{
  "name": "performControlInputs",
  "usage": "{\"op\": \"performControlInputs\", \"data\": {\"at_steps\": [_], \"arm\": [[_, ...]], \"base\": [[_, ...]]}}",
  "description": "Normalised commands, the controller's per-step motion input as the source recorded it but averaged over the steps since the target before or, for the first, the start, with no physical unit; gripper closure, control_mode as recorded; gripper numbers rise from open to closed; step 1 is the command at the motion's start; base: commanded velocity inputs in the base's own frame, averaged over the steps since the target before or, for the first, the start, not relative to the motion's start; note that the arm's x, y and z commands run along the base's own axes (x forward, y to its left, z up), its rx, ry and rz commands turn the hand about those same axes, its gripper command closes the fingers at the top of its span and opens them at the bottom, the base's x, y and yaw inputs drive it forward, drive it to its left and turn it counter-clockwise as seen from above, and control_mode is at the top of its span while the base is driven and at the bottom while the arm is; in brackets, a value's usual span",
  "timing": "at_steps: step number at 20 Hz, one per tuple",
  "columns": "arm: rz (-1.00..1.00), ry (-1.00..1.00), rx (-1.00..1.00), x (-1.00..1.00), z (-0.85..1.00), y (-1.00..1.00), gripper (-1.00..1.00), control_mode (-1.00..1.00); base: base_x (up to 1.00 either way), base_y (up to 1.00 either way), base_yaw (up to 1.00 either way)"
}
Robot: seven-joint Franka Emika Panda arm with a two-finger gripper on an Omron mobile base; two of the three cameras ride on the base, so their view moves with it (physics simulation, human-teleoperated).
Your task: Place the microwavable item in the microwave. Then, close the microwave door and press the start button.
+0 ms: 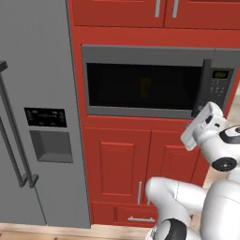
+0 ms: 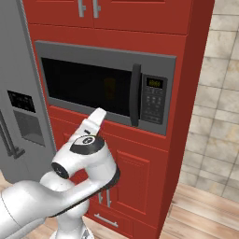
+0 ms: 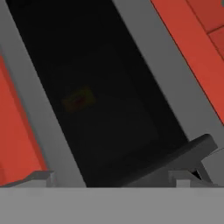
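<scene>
The microwave point(image 1: 140, 54) point(image 2: 102, 56) is built into red cabinets, and its door point(image 1: 117, 86) point(image 2: 74, 84) point(image 3: 109, 65) is shut. Through the dark glass the yellow microwavable item point(image 1: 145, 87) point(image 2: 109, 88) point(image 3: 78, 99) shows faintly inside. A dark vertical handle point(image 1: 201, 89) point(image 2: 135, 95) point(image 3: 175, 159) runs along the door's right side, beside the keypad panel point(image 1: 219, 89) point(image 2: 153, 100) with its green display. My gripper point(image 3: 113, 179) is open and empty, close in front of the door's lower right part. The white hand point(image 1: 204, 124) point(image 2: 95, 116) points at the door's bottom frame near the handle.
A tall grey fridge point(image 1: 42, 117) point(image 2: 14, 93) stands left of the microwave. Red cabinet doors point(image 1: 122, 168) point(image 2: 135, 177) and drawers sit below it, more red cabinets above. A beige tiled wall point(image 2: 219, 93) and wooden floor point(image 2: 205, 210) lie to the right.
</scene>
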Motion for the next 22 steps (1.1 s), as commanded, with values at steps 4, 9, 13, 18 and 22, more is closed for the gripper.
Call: {"op": "performControlInputs", "data": {"at_steps": [4, 9, 13, 18, 22], "arm": [[0.01, 0.16, 0.13, -0.64, 0.22, -0.83, -1.00, -1.00], [0.07, 0.15, 0.15, -0.45, 0.15, -0.96, -1.00, -1.00], [0.12, 0.07, 0.15, -0.12, 0.15, -0.89, -1.00, -1.00], [0.17, 0.00, 0.12, 0.09, 0.14, -0.55, -1.00, -1.00], [0.28, 0.00, 0.06, 0.38, -0.01, -0.06, -1.00, -1.00]], "base": [[0.00, 0.00, 0.00], [0.00, 0.00, 0.00], [0.00, 0.00, 0.00], [0.00, 0.00, 0.00], [0.00, 0.00, 0.00]]}}
